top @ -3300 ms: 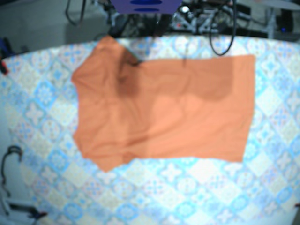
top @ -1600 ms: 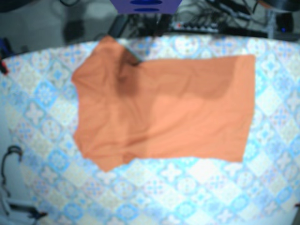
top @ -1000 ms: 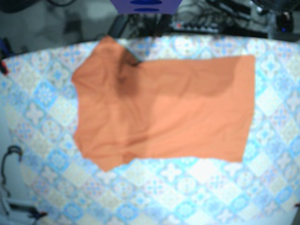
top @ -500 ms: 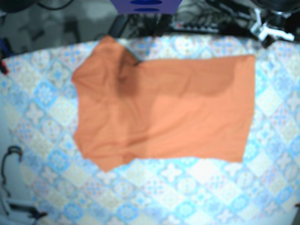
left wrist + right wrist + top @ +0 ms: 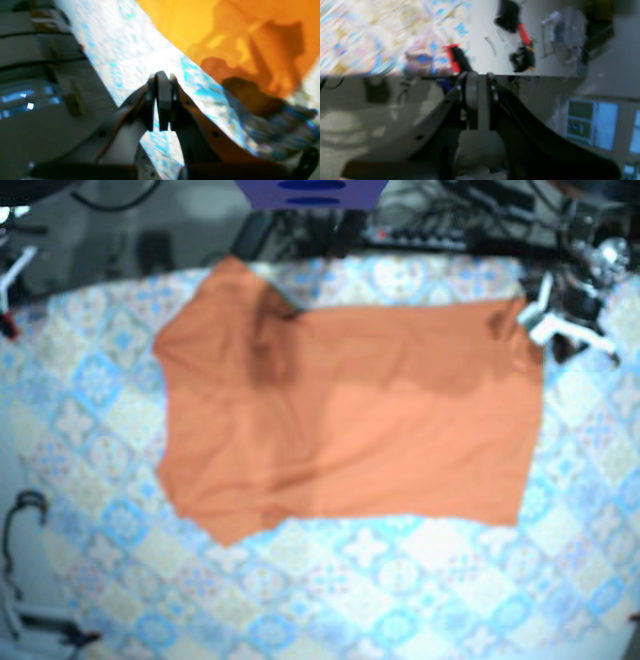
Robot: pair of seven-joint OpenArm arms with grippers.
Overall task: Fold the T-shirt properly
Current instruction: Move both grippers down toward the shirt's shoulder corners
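An orange T-shirt (image 5: 350,420) lies spread flat on the patterned tablecloth (image 5: 400,580), its sleeves toward the left. My left gripper (image 5: 548,315) hovers at the shirt's far right corner, casting a shadow on it. In the left wrist view this gripper (image 5: 161,82) is shut and holds nothing, and the shirt's edge (image 5: 225,30) lies ahead to its right. My right gripper (image 5: 477,82) is also shut and holds nothing, above the table's edge. In the base view only a white bit of the right arm (image 5: 15,270) shows at the far left, off the shirt.
Cables and dark equipment (image 5: 450,225) sit behind the table's far edge. Black and red tools (image 5: 522,50) lie on the grey surface beyond the cloth. A cable loop (image 5: 25,515) lies at the front left. The tablecloth runs wide in front of the shirt.
The left arm has come in from the upper right to the shirt's far right corner. A part of the right arm has appeared at the upper left. The shirt has not moved.
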